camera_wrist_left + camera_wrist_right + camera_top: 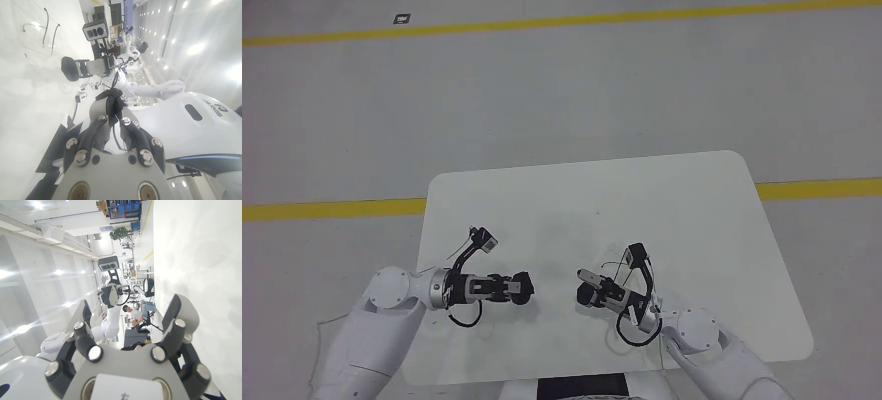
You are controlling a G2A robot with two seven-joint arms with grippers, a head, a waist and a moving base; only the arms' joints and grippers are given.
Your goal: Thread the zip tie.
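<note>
Table: the white table (642, 200) has rounded corners, and both arms work over its near half.
Left gripper: the left gripper (113, 98) is over the near middle of the table, a little left of centre, and points right toward the other gripper.
Left gripper state: its two dark fingers (110, 103) are pressed together at the tips. I cannot tell whether anything thin is pinched between them.
Right gripper: the right gripper (130, 301) is over the near middle, a little right of centre, and points left.
Right gripper state: its jaws are spread wide. The ribbed pads (170, 311) face each other across an open gap, and nothing is between them.
Between the grippers: the tips face each other and are near but apart, with bare table showing in the gap.
Zip tie: I cannot pick it out for certain. In the left wrist view a few thin dark strips (46, 24), curved and loose, lie on the pale surface at the upper left, beyond the right gripper, well apart from both grippers. I cannot tell whether they are zip ties, or whether they lie on the table or past its edge.
Floor: the grey floor (542, 100) has a yellow line (542, 22) along the far side and another level with the table's far edge.
</note>
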